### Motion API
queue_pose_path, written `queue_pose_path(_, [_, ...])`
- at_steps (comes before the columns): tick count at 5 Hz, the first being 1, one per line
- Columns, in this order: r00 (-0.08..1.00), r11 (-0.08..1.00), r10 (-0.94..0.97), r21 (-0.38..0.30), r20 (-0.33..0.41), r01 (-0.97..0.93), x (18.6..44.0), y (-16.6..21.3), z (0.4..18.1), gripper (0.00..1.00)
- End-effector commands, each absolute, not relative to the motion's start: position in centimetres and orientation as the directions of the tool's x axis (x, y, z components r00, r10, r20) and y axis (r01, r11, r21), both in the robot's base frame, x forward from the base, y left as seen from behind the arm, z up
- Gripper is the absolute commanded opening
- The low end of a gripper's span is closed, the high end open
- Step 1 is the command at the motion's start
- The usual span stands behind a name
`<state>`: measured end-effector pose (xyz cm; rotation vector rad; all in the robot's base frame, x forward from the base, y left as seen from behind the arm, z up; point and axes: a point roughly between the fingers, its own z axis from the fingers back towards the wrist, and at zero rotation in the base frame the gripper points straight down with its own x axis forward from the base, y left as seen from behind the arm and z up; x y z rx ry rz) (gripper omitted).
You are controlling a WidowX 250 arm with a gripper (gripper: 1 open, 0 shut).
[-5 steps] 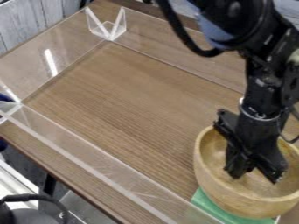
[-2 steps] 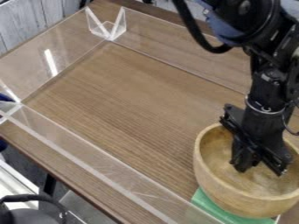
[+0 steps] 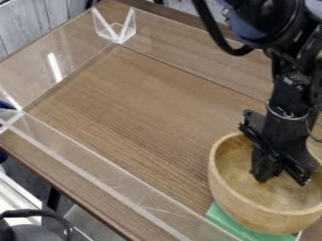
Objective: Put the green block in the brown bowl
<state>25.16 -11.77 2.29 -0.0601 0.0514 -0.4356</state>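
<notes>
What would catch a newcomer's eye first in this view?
Probably the black robot arm at the right, its gripper reaching into the round tan wooden bowl at lower right. Next, the mint-green block, partly hidden beneath the bowl's near side.

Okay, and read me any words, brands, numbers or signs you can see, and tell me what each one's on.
None: no text can be read on the bowl, the green block or the robot arm.
</notes>
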Motion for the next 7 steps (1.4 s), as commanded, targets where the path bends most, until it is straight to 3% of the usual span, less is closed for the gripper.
queue_pose_path(1, [0.904, 0.904, -0.425, -0.075, -0.046, 0.421, 25.37, -11.7, 1.37, 0.0])
queue_pose_path(7, [0.892, 0.9, -0.435, -0.101, -0.122, 0.425, 25.28, -11.73, 0.67, 0.0])
